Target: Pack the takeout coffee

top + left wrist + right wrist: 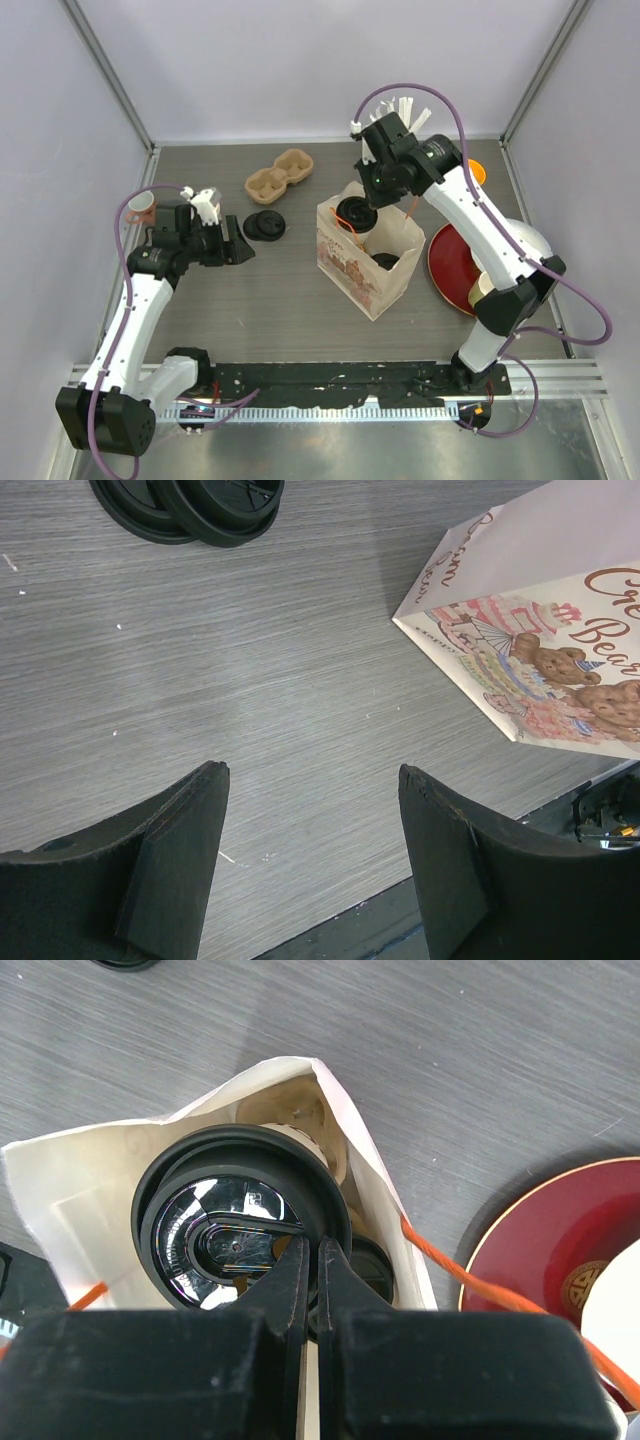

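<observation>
Robotics lab test cell: plain pale walls [300, 60] and bare aluminium posts [110, 75] boxed in a grey wood-grain desk [290, 300]. Two white-and-black robot arms, the left arm [133, 310] and the right arm [490, 228], stood bolted to a black mounting rail [350, 380] at its near edge, with purple cables [400, 87] looping along them. The coffee-shop goods on the desk read as staged props: a printed paper bag [350, 265] with a lidded takeout coffee [230, 1210] at its mouth, a pulp cup carrier [280, 173], loose black lids [266, 227] and a red plate [450, 265].
</observation>
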### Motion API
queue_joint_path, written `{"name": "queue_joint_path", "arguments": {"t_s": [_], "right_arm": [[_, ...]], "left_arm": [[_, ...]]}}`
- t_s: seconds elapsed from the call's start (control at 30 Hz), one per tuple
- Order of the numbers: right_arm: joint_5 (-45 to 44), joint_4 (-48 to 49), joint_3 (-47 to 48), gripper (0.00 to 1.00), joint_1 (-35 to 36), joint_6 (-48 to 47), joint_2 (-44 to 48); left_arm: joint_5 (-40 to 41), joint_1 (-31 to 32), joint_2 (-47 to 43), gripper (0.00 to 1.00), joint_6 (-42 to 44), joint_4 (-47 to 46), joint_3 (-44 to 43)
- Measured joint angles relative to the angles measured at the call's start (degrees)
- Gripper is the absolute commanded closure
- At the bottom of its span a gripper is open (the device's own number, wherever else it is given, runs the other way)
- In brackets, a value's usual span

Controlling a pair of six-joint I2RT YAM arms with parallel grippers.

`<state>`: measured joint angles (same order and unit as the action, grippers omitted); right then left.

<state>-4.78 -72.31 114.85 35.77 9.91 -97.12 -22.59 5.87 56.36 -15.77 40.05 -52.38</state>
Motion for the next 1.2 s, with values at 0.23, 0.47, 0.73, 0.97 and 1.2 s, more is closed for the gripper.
{"name": "queue_joint_path", "arguments": {"t_s": [0.23,0.47,0.73,0.97,1.2], "right_arm": [[0.85,5.11,-8.66,0.99,0.0,0.17,0.09],[0.83,9.53,-13.31,0.99,0.09,0.83,0.11],[-0.55,12.02,-16.24,0.99,0.9,0.83,0.11],[-1.81,12.55,-17.79,0.99,1.64,0.81,0.11],[-2.19,13.44,-19.93,0.99,1.77,0.81,-0.44]], "left_arm": [[0.0,0.0,-0.09,0.27,0.02,-0.02,0.24],[0.0,0.0,-0.11,0.27,0.11,-0.11,0.35],[0.0,0.0,-0.13,0.27,0.13,-0.26,0.57],[0.0,0.0,-0.13,0.27,0.13,-0.39,0.59],[0.0,0.0,-0.13,0.27,0.13,-0.46,0.83]]}}
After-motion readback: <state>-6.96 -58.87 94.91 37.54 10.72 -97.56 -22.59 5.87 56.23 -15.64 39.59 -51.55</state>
